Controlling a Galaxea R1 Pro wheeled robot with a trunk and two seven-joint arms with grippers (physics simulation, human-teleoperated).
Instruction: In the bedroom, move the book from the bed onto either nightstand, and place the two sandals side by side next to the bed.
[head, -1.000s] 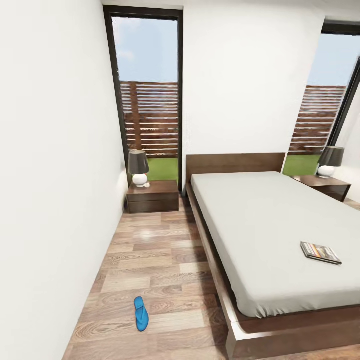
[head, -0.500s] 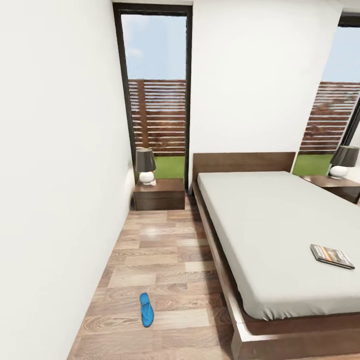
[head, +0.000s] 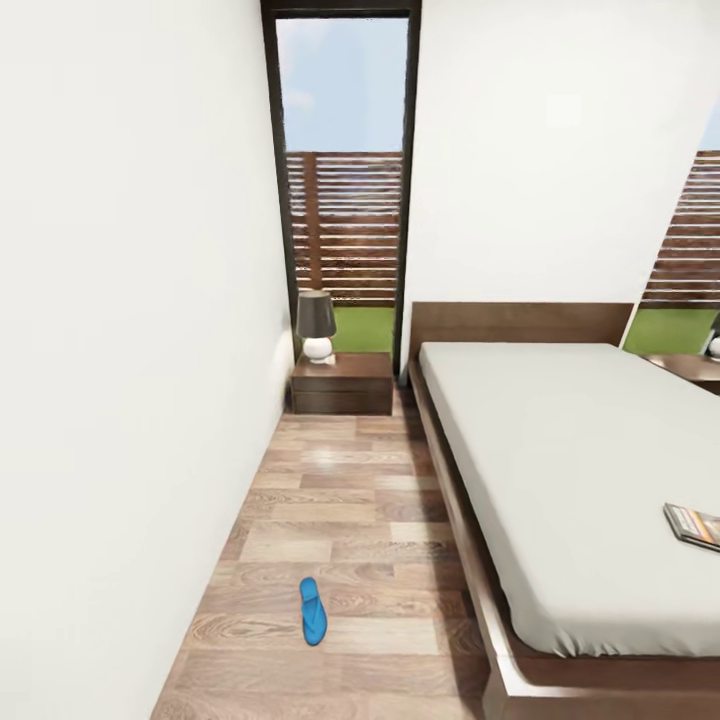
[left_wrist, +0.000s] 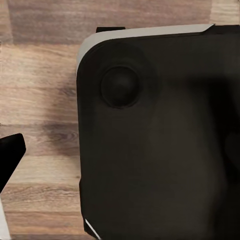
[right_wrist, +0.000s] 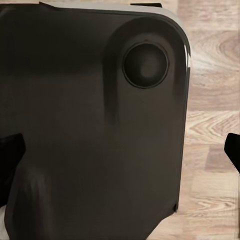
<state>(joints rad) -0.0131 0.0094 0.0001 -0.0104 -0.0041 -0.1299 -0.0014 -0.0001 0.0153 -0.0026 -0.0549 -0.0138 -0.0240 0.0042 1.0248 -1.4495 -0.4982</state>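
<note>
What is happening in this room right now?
Nothing is being handled at this moment. The robot looks down the aisle between the wall and the bed. The book lies on the mattress near the view's right edge. One blue sandal lies on the wood floor in the aisle. A nightstand with a lamp stands at the far end, beside the headboard. Both wrist cameras look down at the robot's dark base and the floor.

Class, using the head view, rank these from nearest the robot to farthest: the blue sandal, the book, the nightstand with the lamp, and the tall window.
1. Blue sandal: on the floor, left of the bed.
2. Book: on the mattress, at the right edge of the view.
3. Nightstand: beside the headboard, in the corner by the wall.
4. Tall window: directly behind the nightstand.
</note>
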